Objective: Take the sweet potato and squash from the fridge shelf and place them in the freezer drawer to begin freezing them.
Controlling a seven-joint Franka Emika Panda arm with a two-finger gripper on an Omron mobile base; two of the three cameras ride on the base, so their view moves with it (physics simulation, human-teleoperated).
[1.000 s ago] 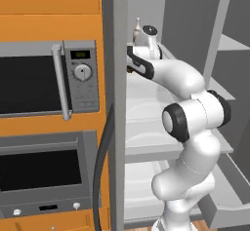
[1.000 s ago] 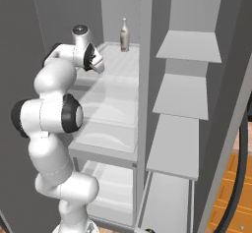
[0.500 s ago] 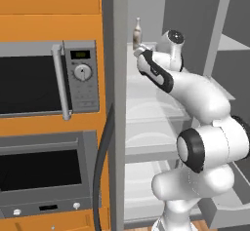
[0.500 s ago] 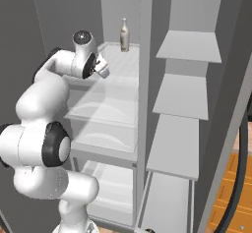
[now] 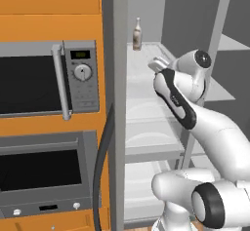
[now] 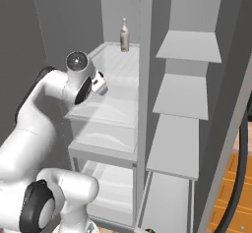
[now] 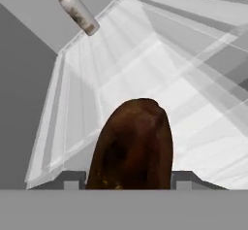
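Left base view: white arm is reaching into the open fridge, its gripper [image 5: 157, 64] hanging over the fridge shelf [image 5: 146, 81]. A pale bottle [image 5: 137, 34] is standing upright at the shelf's far end. A microwave [image 5: 46, 79] is sitting in the orange cabinet to the left.

Right base view: gripper [image 6: 101, 83] is hovering above the near part of the fridge shelf [image 6: 115, 74]; bottle [image 6: 124, 35] is standing far behind it.

Hand view: sweet potato [image 7: 131, 144] is sitting between the two finger tips, clamped by them, above the fridge shelf [image 7: 160, 88]. The bottle [image 7: 75, 9] is showing at the far corner.
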